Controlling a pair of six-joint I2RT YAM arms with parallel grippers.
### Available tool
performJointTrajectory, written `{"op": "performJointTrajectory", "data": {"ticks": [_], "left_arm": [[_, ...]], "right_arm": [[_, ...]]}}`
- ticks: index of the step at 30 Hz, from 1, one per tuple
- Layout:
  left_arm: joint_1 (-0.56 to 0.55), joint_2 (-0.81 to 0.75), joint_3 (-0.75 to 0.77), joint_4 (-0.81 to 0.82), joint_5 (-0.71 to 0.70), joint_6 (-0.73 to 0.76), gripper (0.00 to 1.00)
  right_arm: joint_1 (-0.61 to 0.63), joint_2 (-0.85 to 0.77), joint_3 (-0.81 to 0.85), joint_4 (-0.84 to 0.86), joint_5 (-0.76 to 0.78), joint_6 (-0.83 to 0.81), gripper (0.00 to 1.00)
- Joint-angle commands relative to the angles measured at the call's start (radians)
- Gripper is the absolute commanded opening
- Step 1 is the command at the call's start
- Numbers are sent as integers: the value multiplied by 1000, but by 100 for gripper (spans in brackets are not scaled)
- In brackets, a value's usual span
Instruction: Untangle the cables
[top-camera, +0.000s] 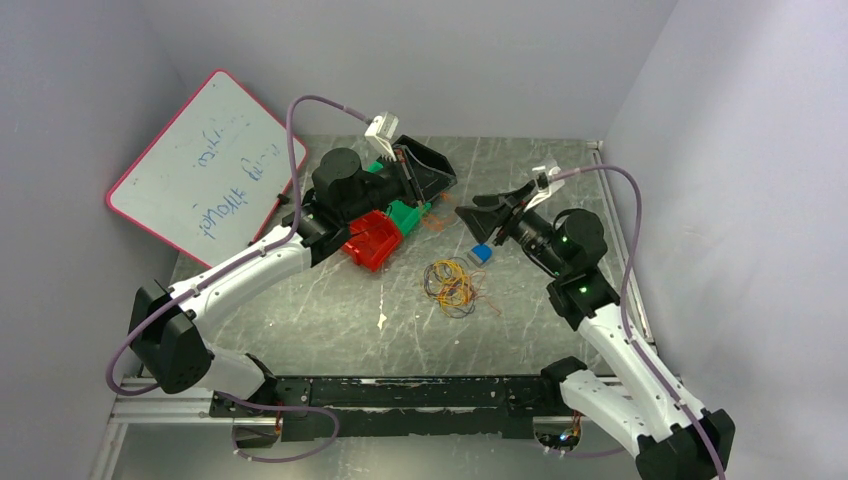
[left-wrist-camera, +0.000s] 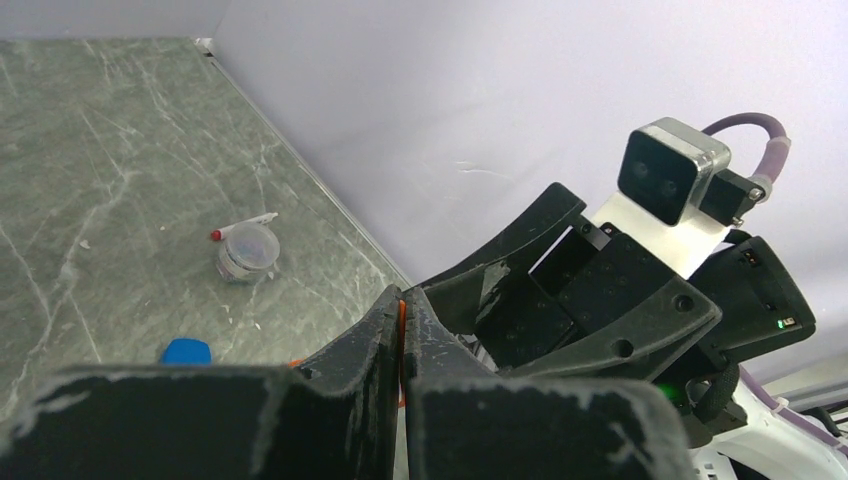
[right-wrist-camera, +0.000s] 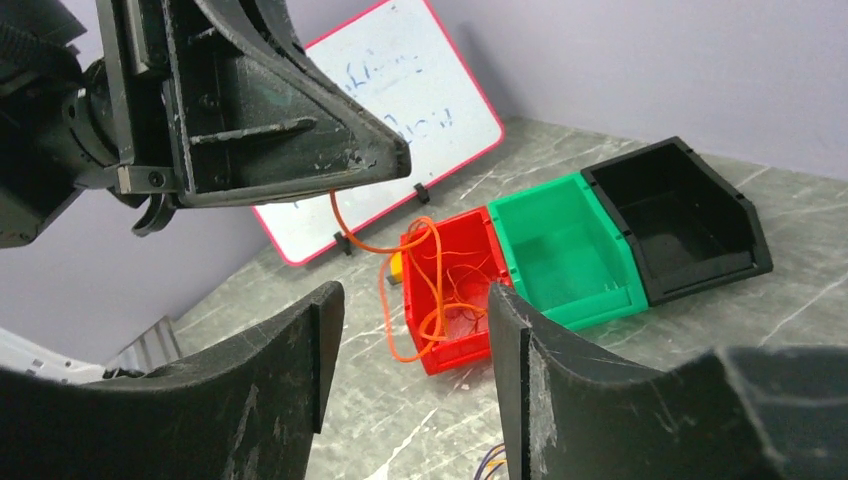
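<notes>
Up near the red bin (right-wrist-camera: 468, 338), the left gripper (right-wrist-camera: 398, 160) is lifted, clamped on an orange cable (right-wrist-camera: 385, 272) looping down against it; facing it, the right gripper (right-wrist-camera: 415, 300) gapes empty; other cables (top-camera: 452, 285) lie clumped on the table (top-camera: 300, 320).

orange cable (right-wrist-camera: 382, 300) | red bin (right-wrist-camera: 462, 342) | green bin (right-wrist-camera: 590, 300) | black bin (right-wrist-camera: 700, 272) | grey veined table (right-wrist-camera: 800, 325)

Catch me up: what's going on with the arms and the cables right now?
The left gripper is shut on an orange cable and holds it up off the table. The cable's loops dangle below the jaws, in line with the red bin as the right wrist view sees it. The right gripper is open, faces the left one and holds nothing. The other cables lie in a clump on the table between the arms, not yet separated.
</notes>
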Motion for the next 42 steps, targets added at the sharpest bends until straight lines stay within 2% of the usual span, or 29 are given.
{"op": "performJointTrajectory", "data": {"ticks": [1, 7, 10, 15, 18, 24, 27, 39, 42], "left_arm": [[4, -21, 18, 8, -13, 11, 7], [3, -18, 13, 17, 1, 2, 7], [3, -19, 11, 25, 8, -5, 7], [3, -26, 9, 32, 19, -17, 7], [4, -34, 17, 26, 32, -28, 7], [3, -59, 22, 25, 81, -75, 7], [4, -73, 42, 1, 97, -82, 7], [30, -144, 241, -255, 26, 71, 7], [53, -152, 282, -302, 22, 96, 7]], "right_arm": [[5, 33, 14, 5, -81, -14, 59], [5, 115, 10, 99, -121, 22, 60], [6, 152, 11, 120, -92, 35, 58], [6, 207, 14, 96, 79, 60, 44], [6, 232, 7, 119, 168, 88, 40], [6, 298, 21, 173, 260, 137, 27], [6, 337, 50, 110, 330, 148, 18], [0, 370, -32, -6, 507, 155, 18], [-16, 358, -64, -39, 543, 165, 22]]}}
